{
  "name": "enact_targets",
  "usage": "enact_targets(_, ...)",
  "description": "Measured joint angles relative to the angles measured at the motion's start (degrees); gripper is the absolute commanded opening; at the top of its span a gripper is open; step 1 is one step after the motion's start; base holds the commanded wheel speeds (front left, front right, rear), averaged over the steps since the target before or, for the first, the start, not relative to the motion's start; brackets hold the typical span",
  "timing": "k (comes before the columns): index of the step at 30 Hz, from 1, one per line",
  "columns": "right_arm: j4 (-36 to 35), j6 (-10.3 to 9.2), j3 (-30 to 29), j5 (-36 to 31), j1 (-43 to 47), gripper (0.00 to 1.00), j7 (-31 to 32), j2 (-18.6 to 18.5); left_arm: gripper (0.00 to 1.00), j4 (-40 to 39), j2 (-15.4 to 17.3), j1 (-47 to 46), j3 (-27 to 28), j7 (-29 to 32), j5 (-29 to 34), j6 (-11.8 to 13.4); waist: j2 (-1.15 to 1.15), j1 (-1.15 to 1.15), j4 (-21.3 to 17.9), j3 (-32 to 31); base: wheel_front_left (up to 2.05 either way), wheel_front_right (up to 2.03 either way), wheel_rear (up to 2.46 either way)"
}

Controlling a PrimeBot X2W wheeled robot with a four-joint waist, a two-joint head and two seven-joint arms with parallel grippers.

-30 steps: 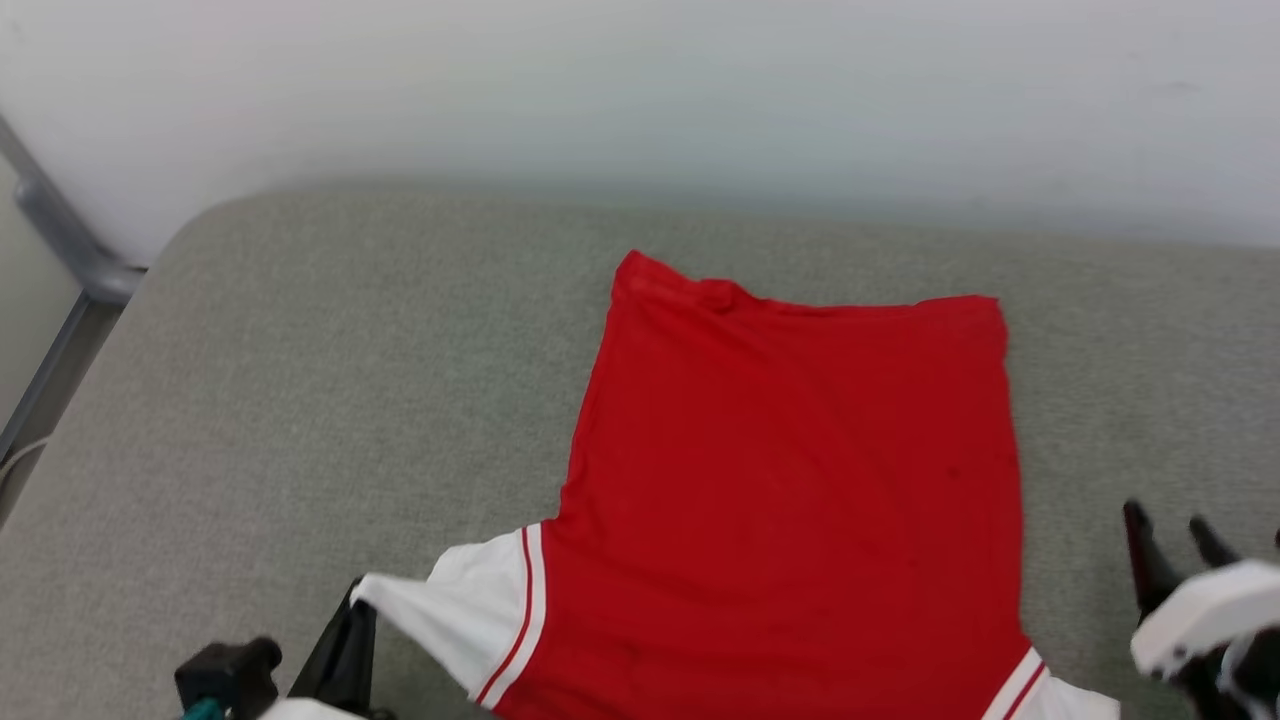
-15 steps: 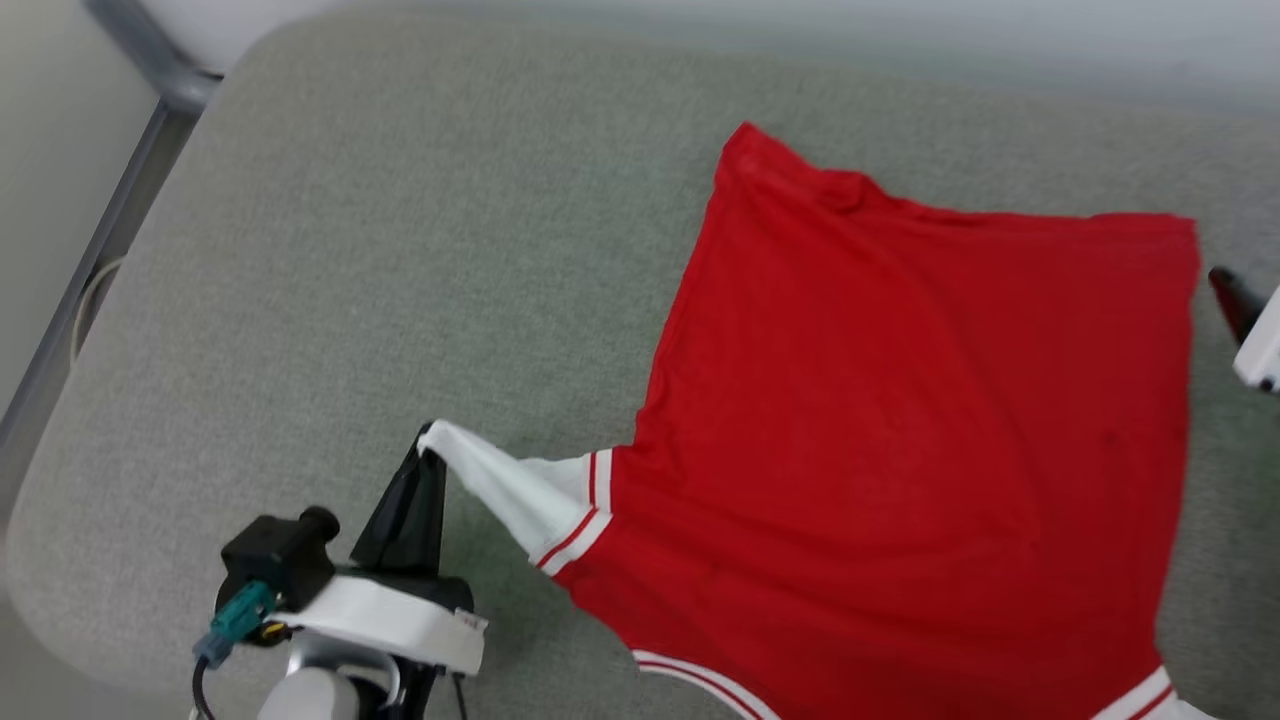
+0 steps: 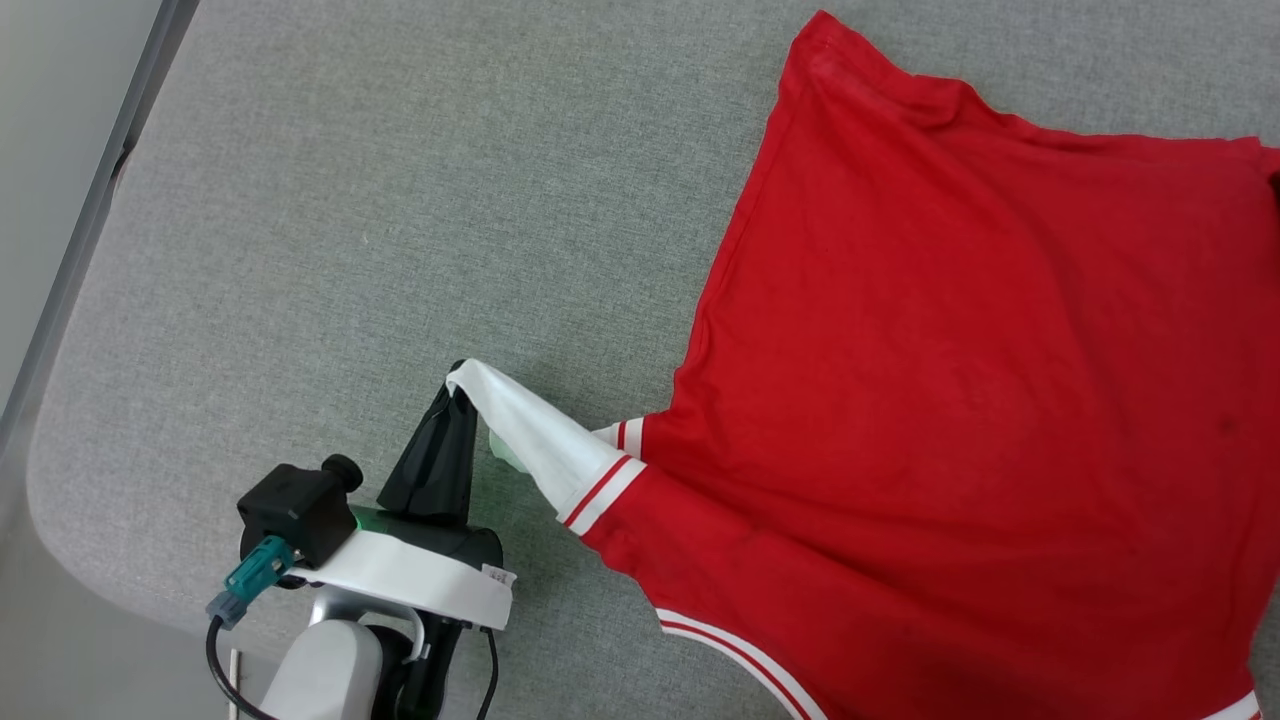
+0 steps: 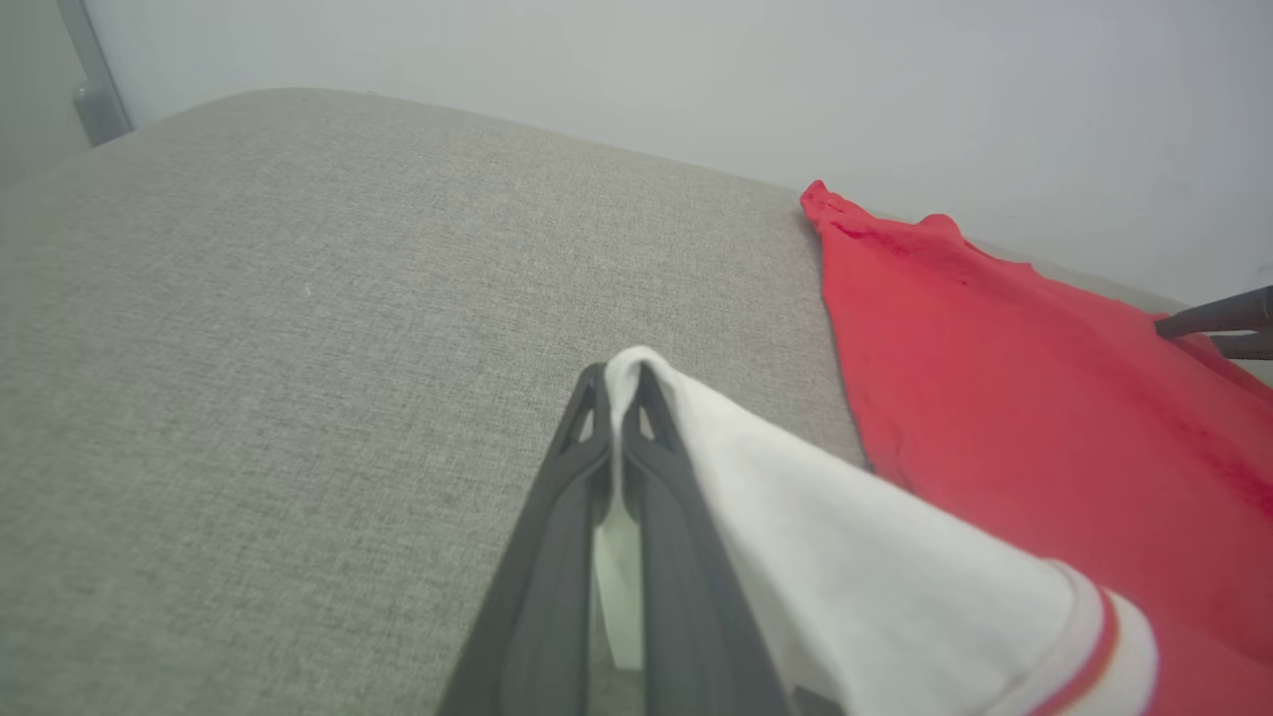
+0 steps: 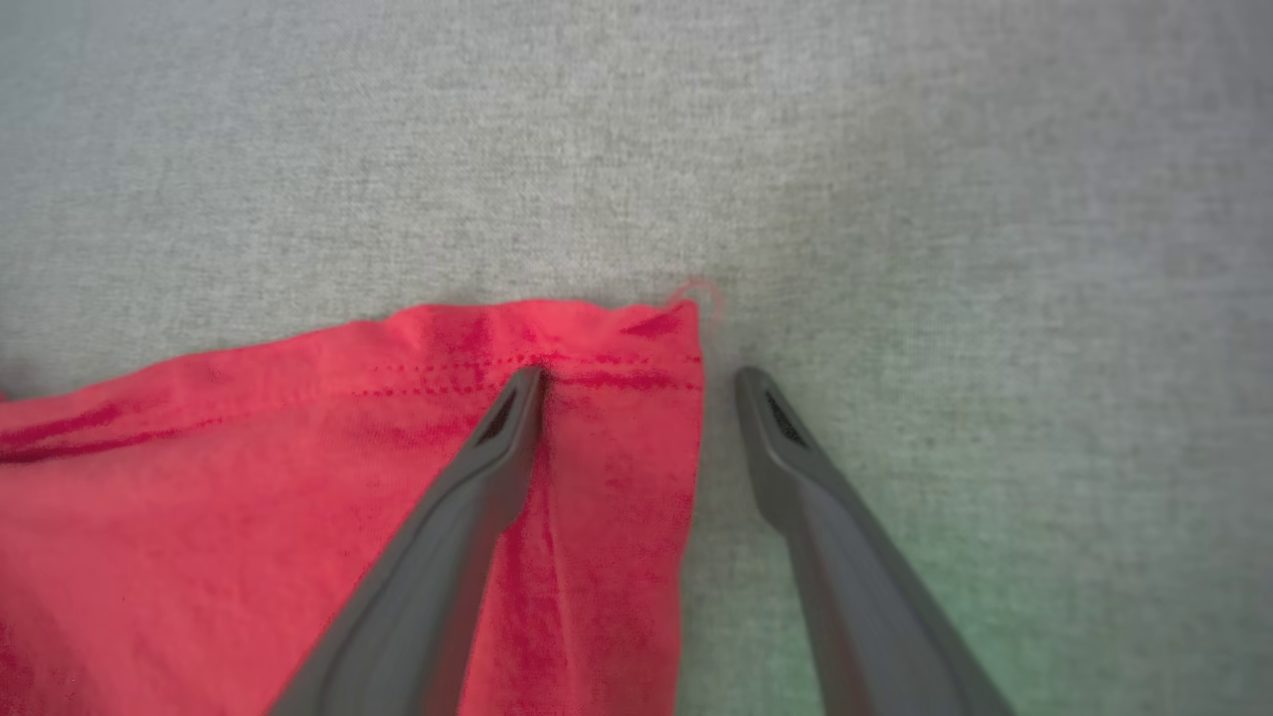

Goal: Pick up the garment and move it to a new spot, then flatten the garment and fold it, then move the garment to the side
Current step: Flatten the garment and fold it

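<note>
Shirt's point(image 3: 980, 380) spread on the grey surface point(image 3: 350, 200), left gripper point(image 3: 458, 388) pinching its white sleeve point(image 3: 545, 445) near the front-left corner, right gripper point(image 5: 636, 383) wide open straddling the hem edge.

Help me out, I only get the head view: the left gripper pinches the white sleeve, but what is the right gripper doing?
Observer: In the right wrist view the right gripper stands open at the garment hem corner, one finger over red fabric, the other over the grey cushion.
Operator: How deep is the left grip?
Observer: In the left wrist view the left gripper is shut, and the white sleeve runs down between its fingers well below the tips.
</note>
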Motion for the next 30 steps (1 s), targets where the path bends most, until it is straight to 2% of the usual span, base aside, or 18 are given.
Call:
enact_targets(1,0.2,0.02,-0.4,-0.1,-0.1,1.0,1.5,0.0,0.0,0.0,0.0,0.0,-0.1,0.0,-0.2,0.0,0.0,-0.01,0.0,0.1,0.0,0.0,0.0)
enact_targets(2,0.4,0.04,-1.2,-0.1,-0.3,0.44,2.9,0.0,0.0,0.1,0.1,0.0,-0.3,0.0,-0.2,0.0,0.0,-0.01,0.0,0.2,0.0,0.0,0.0)
enact_targets(3,0.5,0.07,-1.9,-0.1,-0.4,0.05,4.1,0.0,0.0,0.3,0.1,0.0,-0.5,0.0,-0.2,0.0,0.0,-0.01,0.0,0.3,0.0,0.0,0.0)
enact_targets(4,0.5,0.07,-2.1,-0.1,-0.6,0.0,5.2,0.0,0.0,0.4,0.2,0.0,-0.5,0.0,-0.2,0.0,0.0,-0.01,-0.1,0.3,0.0,0.0,0.0)
enact_targets(9,-1.5,0.02,-2.3,-0.3,0.3,0.0,6.5,0.8,0.0,1.1,1.0,-0.4,-0.2,-0.1,-0.3,0.0,0.0,-0.01,-0.8,-0.1,0.0,0.0,0.0)
enact_targets(14,-5.3,0.02,1.3,-0.1,2.7,0.0,5.2,0.7,0.0,2.2,1.3,0.0,0.4,-0.1,-0.2,0.0,0.0,0.0,-1.9,-2.4,0.0,0.0,0.0)
enact_targets(21,-12.0,0.02,7.2,2.6,8.0,0.0,5.1,-2.5,0.0,3.8,2.4,2.4,1.9,-0.1,0.1,-0.1,0.0,0.0,-4.1,-7.2,0.0,0.0,0.0)
enact_targets(25,-20.8,0.02,8.9,7.4,16.7,0.0,6.3,-4.2,0.0,4.9,2.9,5.1,3.5,-0.1,0.3,-0.1,0.01,0.0,-6.6,-11.7,0.0,0.0,0.0)
enact_targets(30,-31.7,0.02,5.9,11.5,30.1,0.0,7.6,-4.4,0.0,5.8,3.3,7.8,5.6,-0.1,0.5,-0.1,0.01,0.0,-10.0,-15.9,0.0,0.0,0.0)
